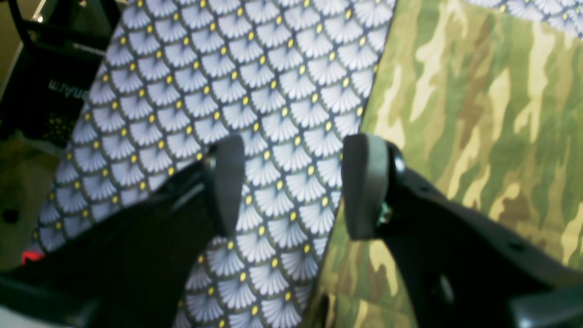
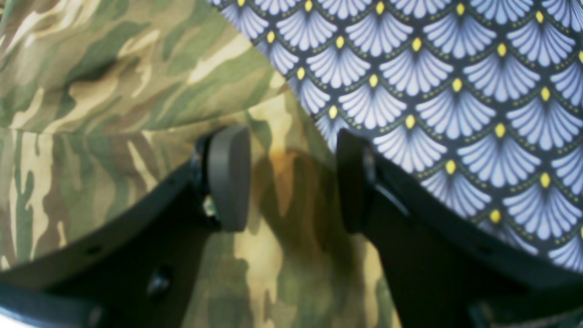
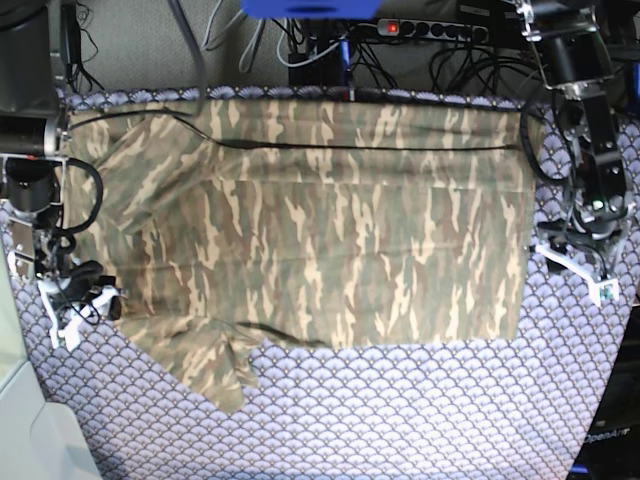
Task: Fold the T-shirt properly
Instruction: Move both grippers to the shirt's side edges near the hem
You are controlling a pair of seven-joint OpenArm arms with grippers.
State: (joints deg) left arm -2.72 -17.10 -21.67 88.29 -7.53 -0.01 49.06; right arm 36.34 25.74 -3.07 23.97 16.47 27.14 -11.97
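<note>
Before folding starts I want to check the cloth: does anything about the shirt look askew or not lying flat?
Mostly flat, but the T-shirt is not tidy. In the base view its near sleeve sticks out at an angle, and a crease runs across the cloth near the far edge. Both grippers, left and right, are open at its side edges, holding nothing.

A purple-white cloth printed with scalloped fans and yellow dots [image 3: 400, 420] covers the worktop out to its near and side edges. Beyond the far edge lie a black power strip with a red switch [image 3: 430, 30], tangled dark cables [image 3: 300, 45] and a blue object [image 3: 310, 8].
</note>
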